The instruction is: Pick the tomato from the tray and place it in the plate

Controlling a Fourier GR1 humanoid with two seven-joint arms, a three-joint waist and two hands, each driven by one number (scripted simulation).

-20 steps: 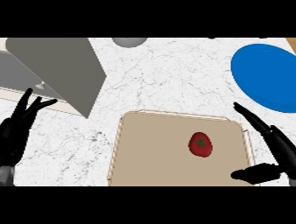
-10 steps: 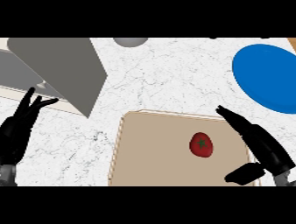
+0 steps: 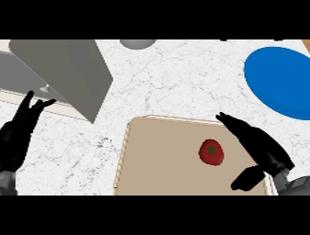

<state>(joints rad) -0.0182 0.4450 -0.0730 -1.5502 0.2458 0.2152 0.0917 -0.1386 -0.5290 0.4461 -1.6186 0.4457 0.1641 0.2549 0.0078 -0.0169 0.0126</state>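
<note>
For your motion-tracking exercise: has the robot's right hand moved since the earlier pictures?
Yes. The right hand has shifted left over the tray, closing on the tomato, which lies where it was.

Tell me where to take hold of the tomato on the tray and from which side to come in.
Take the tomato around its red body, across its narrower width, thumb on one flank and fingers on the other. It lies alone on the tray, bare board all round it. Come from its right, where the open right hand is nearest, probably lowering over it from above.
</note>
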